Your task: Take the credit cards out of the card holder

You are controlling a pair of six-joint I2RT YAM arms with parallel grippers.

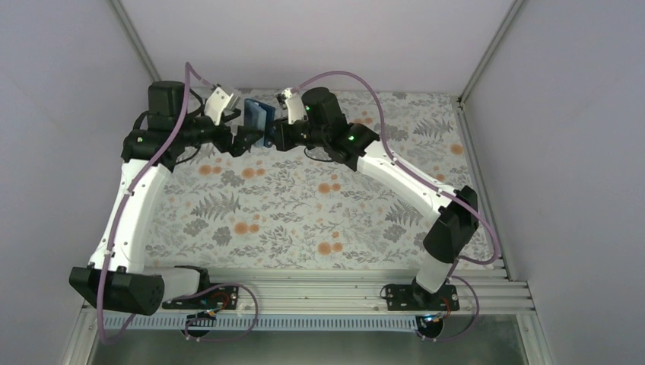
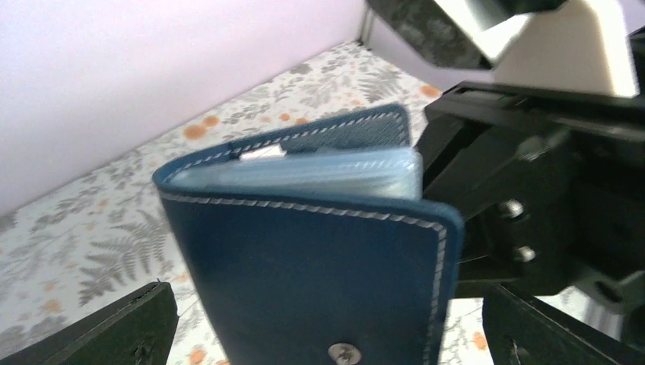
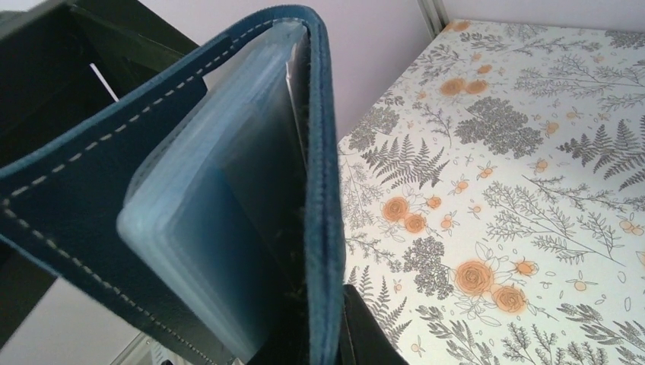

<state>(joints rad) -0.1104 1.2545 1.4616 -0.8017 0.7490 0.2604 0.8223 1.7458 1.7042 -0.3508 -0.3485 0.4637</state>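
The card holder (image 1: 258, 115) is a dark navy wallet with white stitching, held in the air at the back of the table between both grippers. It stands partly open, with a stack of pale blue sleeves (image 3: 205, 228) showing inside. My right gripper (image 1: 272, 135) is shut on one cover (image 3: 323, 190); one black finger (image 3: 373, 334) presses its outside. In the left wrist view the card holder (image 2: 319, 266) fills the space between my left gripper's (image 2: 327, 323) fingers (image 2: 114, 327), which stand wide on either side of it with gaps. No credit card shows clearly; only a small pale edge (image 2: 262, 152) peeks out at the top.
The floral tablecloth (image 1: 319, 213) covers the table. Pale walls close in at the back and both sides, with a metal frame post (image 1: 475, 72) at the back right. The arm bases sit on a rail (image 1: 327, 293) at the near edge.
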